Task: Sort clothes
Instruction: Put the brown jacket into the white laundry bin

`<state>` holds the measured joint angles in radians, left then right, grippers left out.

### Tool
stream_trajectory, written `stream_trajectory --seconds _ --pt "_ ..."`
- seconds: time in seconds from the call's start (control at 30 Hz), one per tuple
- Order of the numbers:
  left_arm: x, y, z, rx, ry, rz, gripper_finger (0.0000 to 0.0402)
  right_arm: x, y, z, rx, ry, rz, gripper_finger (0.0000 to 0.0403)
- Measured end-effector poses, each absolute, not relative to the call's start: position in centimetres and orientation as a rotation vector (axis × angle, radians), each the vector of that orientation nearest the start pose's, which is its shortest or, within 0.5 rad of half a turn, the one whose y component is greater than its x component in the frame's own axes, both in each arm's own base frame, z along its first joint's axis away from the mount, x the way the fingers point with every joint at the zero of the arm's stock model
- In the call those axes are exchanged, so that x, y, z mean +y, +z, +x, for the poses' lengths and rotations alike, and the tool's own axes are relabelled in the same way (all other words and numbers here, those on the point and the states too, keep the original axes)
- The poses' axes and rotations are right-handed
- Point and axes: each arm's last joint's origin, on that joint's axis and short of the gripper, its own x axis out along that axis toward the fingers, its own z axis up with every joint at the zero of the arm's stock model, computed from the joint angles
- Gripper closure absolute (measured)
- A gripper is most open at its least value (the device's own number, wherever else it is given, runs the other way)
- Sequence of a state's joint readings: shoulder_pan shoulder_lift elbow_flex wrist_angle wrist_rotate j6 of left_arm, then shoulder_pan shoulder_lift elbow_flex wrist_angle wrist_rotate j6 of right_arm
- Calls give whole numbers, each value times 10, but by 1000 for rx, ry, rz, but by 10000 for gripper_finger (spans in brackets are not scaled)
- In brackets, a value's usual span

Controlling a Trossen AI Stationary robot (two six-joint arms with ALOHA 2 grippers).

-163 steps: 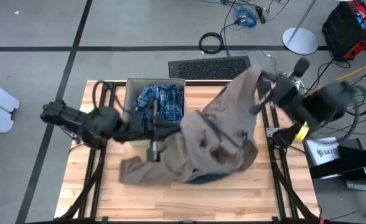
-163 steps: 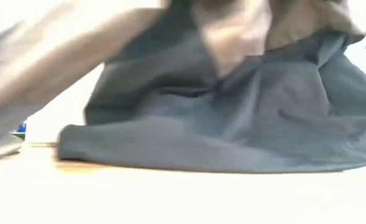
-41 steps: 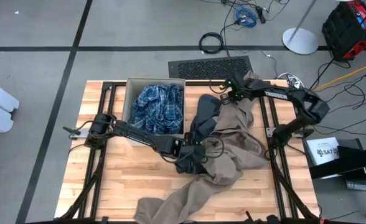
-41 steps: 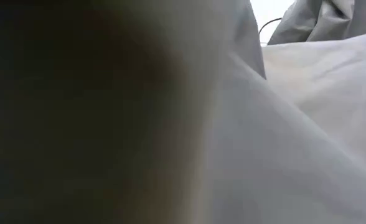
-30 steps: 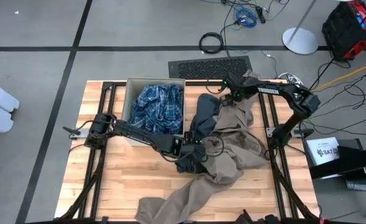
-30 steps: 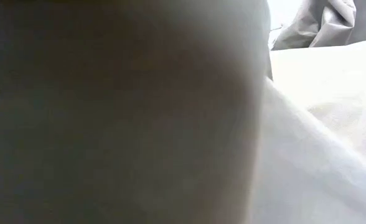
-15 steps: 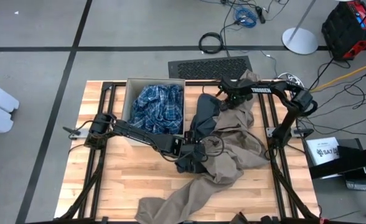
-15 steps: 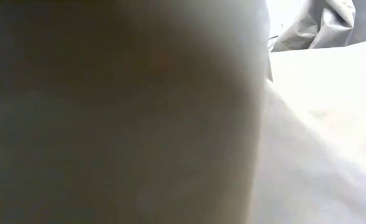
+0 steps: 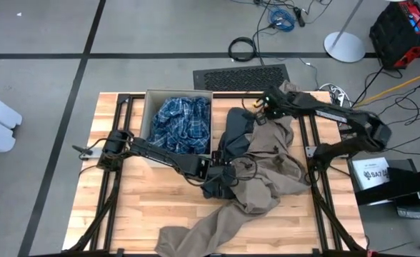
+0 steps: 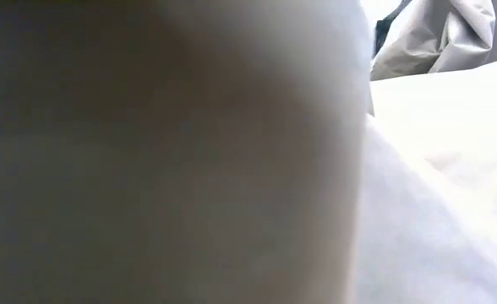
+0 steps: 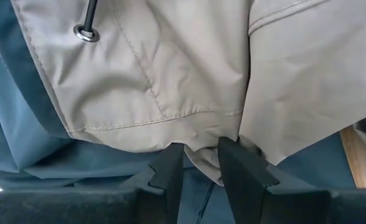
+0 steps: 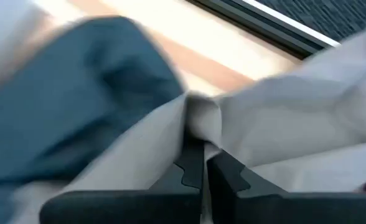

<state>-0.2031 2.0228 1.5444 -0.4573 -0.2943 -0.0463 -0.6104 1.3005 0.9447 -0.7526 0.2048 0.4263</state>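
A khaki-tan garment (image 9: 267, 160) sprawls from the table's far right to its near edge, its teal-grey lining showing beside it. My left gripper (image 9: 226, 175) sits mid-table, part open, with the khaki cloth between its fingers. My right gripper (image 9: 260, 112) is at the garment's far part, shut on it. A blue-and-white plaid garment (image 9: 181, 121) fills the cardboard box (image 9: 147, 107) at the far left. Cloth (image 10: 147, 152) close to the lens blocks most of the low view. My left gripper pinches a bunched fold of the khaki garment (image 11: 201, 142) between its two fingers (image 11: 169, 167), slanting down from the table's left. The fold lies on the teal-grey cloth (image 11: 21, 124); the rest of the garment rests slack around it. My right gripper pinches a raised fold of the khaki garment (image 12: 198, 121) between its shut fingers (image 12: 223, 168), near the garment's far end. It comes slanting down from the table's right. The cloth rises to the fingers in a ridge above the teal-grey cloth (image 12: 77, 93).
The box stands against the far edge, left of the pile. Black frame rails (image 9: 311, 135) run along both table sides. A dark mat (image 9: 240, 76) lies on the floor beyond the far edge. Bare wood (image 9: 153, 193) shows at the near left.
My right arm has reached in, its elbow swinging toward the table's right edge, and the hand has come down a long way at the khaki garment's far part. The left arm has come down too, and the pile's near part has shifted.
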Motion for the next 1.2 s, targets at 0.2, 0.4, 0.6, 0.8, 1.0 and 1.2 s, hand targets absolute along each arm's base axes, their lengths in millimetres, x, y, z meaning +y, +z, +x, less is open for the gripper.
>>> stream_trajectory --seconds 0.2,0.4,0.6,0.8,1.0,1.2 --pt "-77 204 430 905 110 188 290 -88 275 200 811 -775 568 402" --pt "-77 205 431 895 110 188 290 -81 281 194 726 -1037 428 403" --pt "-78 205 430 902 109 187 290 -102 275 194 749 -1134 389 382" --pt "-80 205 430 900 105 188 290 -133 255 193 850 -1242 406 309" --pt "-80 205 430 901 105 187 290 -167 225 198 932 -1339 456 222" --pt "-80 205 430 906 104 188 290 -199 188 197 1038 -1421 494 158"
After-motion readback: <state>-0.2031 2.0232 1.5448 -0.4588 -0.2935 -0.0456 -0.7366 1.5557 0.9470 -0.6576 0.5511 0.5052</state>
